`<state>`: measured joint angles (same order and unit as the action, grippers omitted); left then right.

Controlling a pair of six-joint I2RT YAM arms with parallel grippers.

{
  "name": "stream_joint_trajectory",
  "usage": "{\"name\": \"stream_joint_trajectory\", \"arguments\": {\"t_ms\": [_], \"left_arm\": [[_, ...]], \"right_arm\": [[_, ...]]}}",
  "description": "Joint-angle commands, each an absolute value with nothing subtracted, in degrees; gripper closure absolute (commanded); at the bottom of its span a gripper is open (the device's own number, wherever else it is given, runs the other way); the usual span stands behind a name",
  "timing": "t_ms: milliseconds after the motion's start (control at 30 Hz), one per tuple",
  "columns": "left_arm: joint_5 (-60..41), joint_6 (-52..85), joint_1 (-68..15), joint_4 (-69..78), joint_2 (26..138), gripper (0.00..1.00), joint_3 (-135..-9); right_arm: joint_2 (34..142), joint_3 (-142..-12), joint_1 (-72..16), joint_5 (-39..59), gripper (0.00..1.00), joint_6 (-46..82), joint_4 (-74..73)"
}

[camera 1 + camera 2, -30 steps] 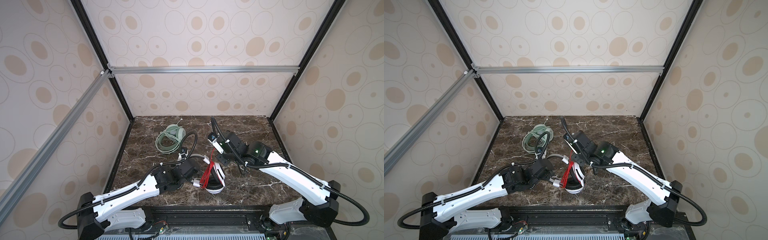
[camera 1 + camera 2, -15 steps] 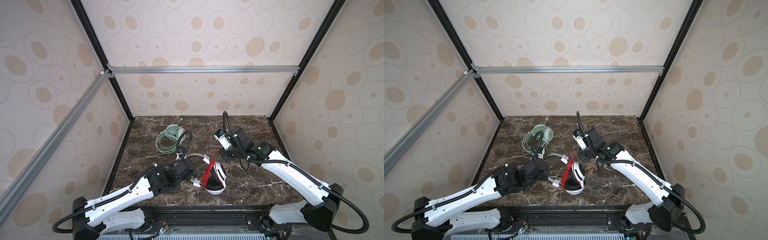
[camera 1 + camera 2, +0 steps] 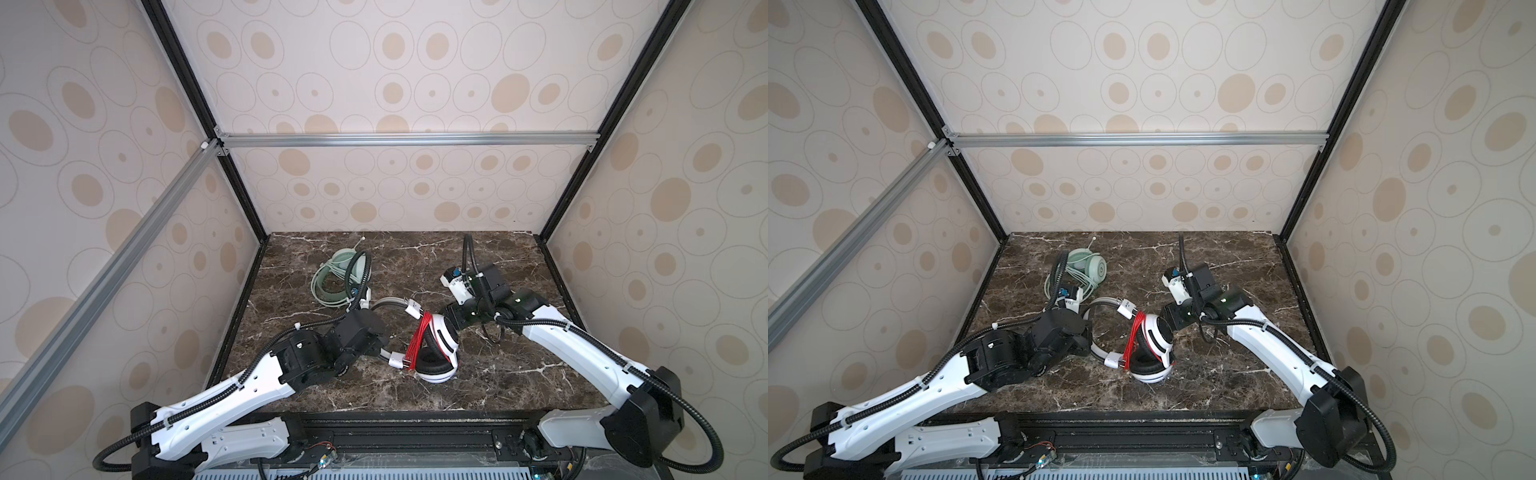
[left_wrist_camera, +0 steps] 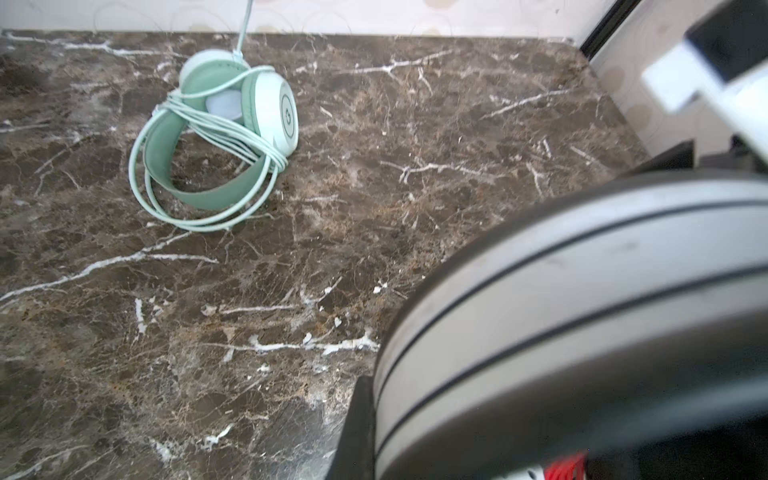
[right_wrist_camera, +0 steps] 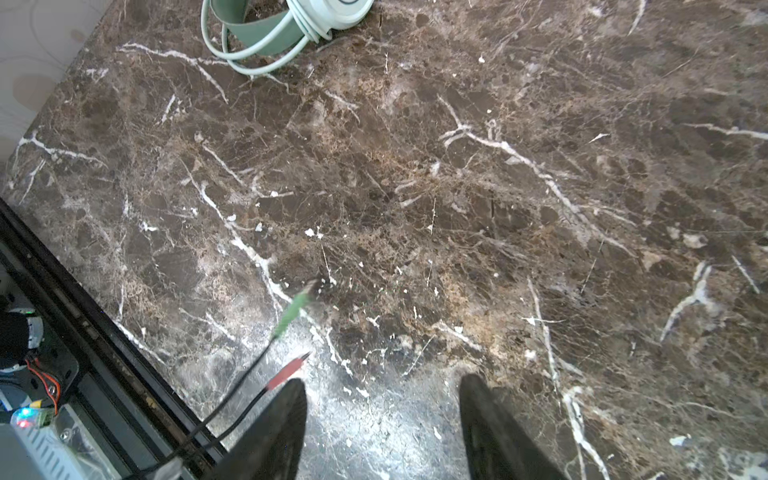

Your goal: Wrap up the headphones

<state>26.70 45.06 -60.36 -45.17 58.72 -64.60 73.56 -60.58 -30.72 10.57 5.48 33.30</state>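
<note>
Now left tool [image 3: 380,337] clamps the headband [image 4: 582,291], right tool [image 5: 382,419] stands wide

Closed tight, the left tool holds the grey headband of the white-and-black headphones [image 3: 440,340], which are held above the desk [image 3: 415,266] between the two tools, one earcup stacked on the other. A red cable [image 3: 417,340] is wound in many turns across the headband's two ends, on the side of the earcups facing the left tool. Close by the upper earcup sits the right tool, its fingers [image 5: 490,428] spread with only bare desk between them; whether it touches the earcup I cannot tell. Just beside one finger are a green plug [image 5: 293,309] and a red plug [image 5: 286,372] on dark leads, both blurred. Beyond the left tool, well apart from both tools, lie the mint-green headphones [image 3: 338,278] with a pale green cable [image 4: 228,133] looped round them
</note>
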Motion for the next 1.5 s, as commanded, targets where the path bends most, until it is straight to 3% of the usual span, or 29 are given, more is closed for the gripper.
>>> {"name": "stream_joint_trajectory", "arguments": {"t_ms": [0,233,367,667,967,1100,1467], "left_arm": [[29.91,46.44,-60.38,-44.29,58.00,1.00,-70.55],[30.31,46.68,-59.86,-44.97,58.10,1.00,-76.21],[30.53,45.39,-59.74,-45.17,58.64,1.00,-78.78],[29.45,44.67,-59.76,-45.85,60.25,1.00,-82.98],[28.10,44.22,-59.76,-46.15,60.82,1.00,-85.26],[28.04,44.23,-59.76,-46.18,60.77,1.00,-85.62],[29.52,43.84,-59.68,-47.25,61.96,1.00,-86.94]], "right_arm": [[67.18,-55.73,-29.79,11.39,0.35,8.13,29.79],[56.80,-45.19,-28.62,18.48,0.33,12.78,21.25],[55.46,-41.00,-28.41,30.52,0.32,13.78,13.39],[58.47,-39.43,-28.25,37.94,0.24,14.41,1.91],[68.44,-47.58,-28.13,51.28,0.20,2.79,2.17],[75.53,-48.75,-28.35,64.52,0.24,8.33,-8.65],[79.00,-45.65,-28.72,66.62,0.39,15.18,-20.17]]}}
